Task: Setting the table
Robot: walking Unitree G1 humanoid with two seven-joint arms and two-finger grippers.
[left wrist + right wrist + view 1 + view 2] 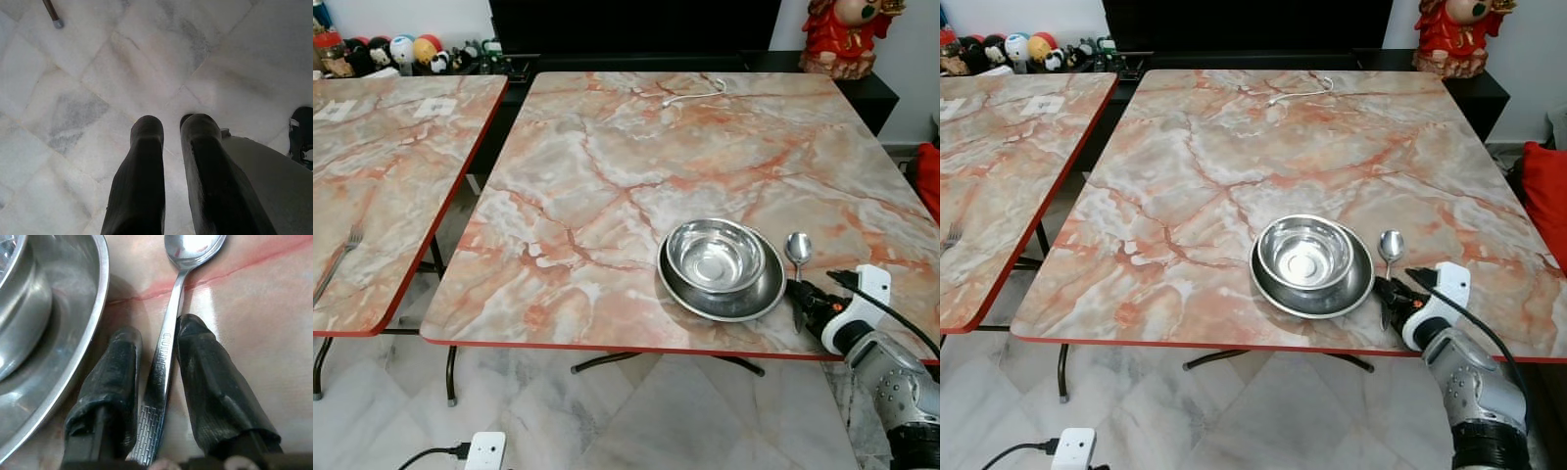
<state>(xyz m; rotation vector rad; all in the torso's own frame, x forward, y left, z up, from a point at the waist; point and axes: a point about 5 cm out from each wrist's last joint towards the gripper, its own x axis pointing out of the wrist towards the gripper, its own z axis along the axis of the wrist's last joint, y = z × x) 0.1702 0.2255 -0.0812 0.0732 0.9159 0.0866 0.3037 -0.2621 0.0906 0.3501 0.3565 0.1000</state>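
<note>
The right gripper (pixel 156 382) rests low on the marble-patterned orange and grey table top (pixel 607 166), its two black fingers (pixel 110 377) straddling the handle of the long polished steel spoon (pixel 168 342). The gap between them is clearly wider than the handle, with open space between the left finger and the metal, so this reads either as the moment before a grip on the spoon or as the moment of letting go. The spoon lies flat on the table, pointing straight away from the gripper along the line of the fingers, its bowl up at the far end. That lie suits a place setting, and the low, level approach suits a thin thing that must be pinched from its sides.

Just beside the gripper's left finger runs the rim of the shallow round steel plate (pixel 759 299), close to the spoon but apart from it. In the plate sits a smaller shiny steel bowl (pixel 715 255), stacked as a setting would be.

Farther off, across the table from the gripper, lies a white cable (pixel 695 93). Well to its left, on a second matching table (pixel 401 176), lies a steel fork (pixel 342 253), probably the next piece to fetch.

The left gripper (pixel 168 161) hangs idle over the pale tiled floor (pixel 98 73), its fingers a little apart and empty.
</note>
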